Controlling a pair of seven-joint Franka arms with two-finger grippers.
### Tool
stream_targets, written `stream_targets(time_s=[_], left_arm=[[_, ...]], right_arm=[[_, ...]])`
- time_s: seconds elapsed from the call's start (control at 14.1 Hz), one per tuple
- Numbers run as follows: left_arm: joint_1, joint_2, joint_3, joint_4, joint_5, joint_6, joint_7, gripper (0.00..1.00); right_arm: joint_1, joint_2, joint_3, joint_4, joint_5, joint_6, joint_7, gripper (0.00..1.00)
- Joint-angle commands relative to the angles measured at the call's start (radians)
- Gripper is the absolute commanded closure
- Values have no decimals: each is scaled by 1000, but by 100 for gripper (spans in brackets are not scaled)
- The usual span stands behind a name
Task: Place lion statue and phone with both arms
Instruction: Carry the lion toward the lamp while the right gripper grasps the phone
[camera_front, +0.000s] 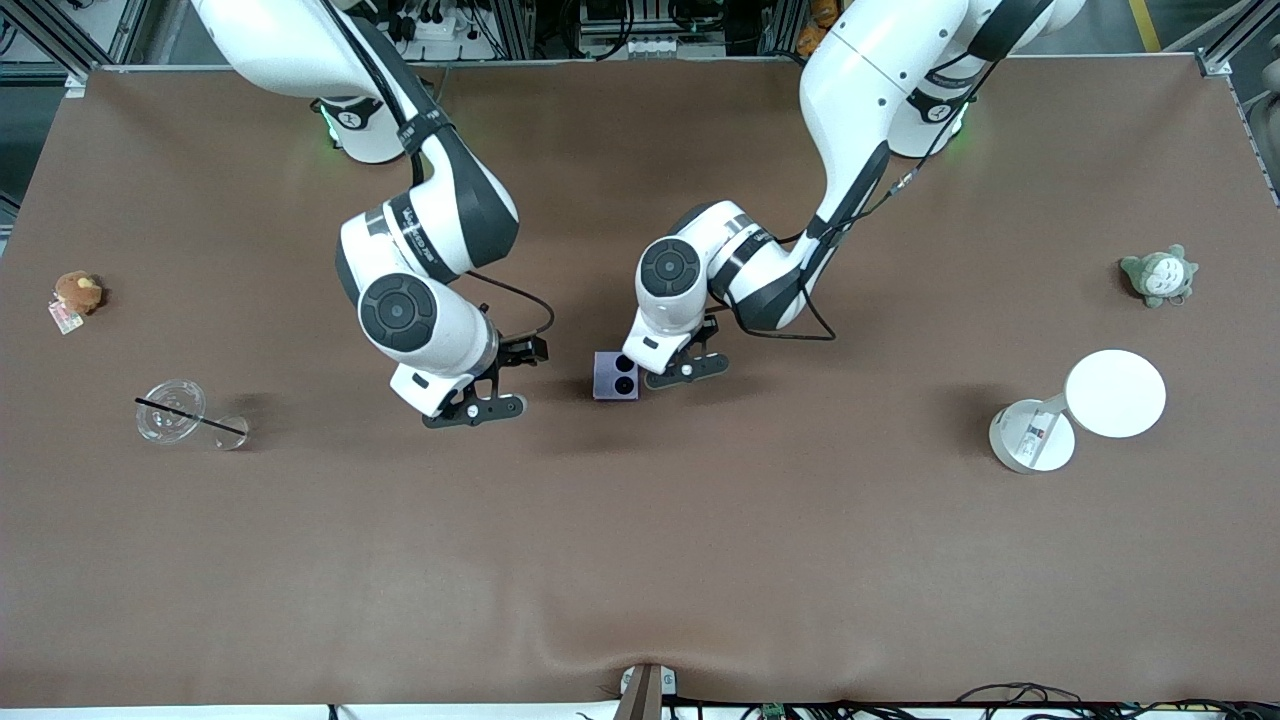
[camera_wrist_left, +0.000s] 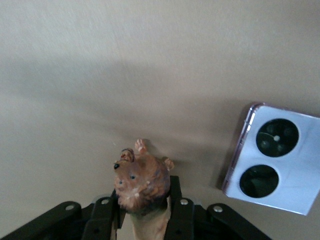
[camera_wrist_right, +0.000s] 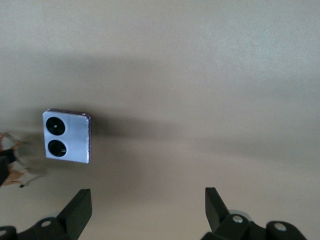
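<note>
On the wide brown cloth-covered table (camera_front: 640, 560) we see the right gripper (camera_front: 497, 380) hanging over the middle with fingers spread and nothing between them. Beside it, the left gripper (camera_front: 688, 362) clamps the tiny orange-brown lion statue (camera_wrist_left: 141, 184), and the squarish pale lavender folded phone (camera_front: 616, 376) lies flat just beside that gripper

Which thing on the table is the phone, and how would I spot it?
Look at the middle of the brown table, where the two robot arms reach down. The phone lies flat there, between the open right gripper and the left gripper, which holds the lion statue. It is pale lavender, squarish, with two black circles.
</note>
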Motion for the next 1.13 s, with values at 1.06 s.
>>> stream_targets(time_s=[1.06], left_arm=[[472, -234, -6, -138, 137, -245, 708, 100]], right_arm=[[228, 279, 0, 104, -9, 330, 339, 0]])
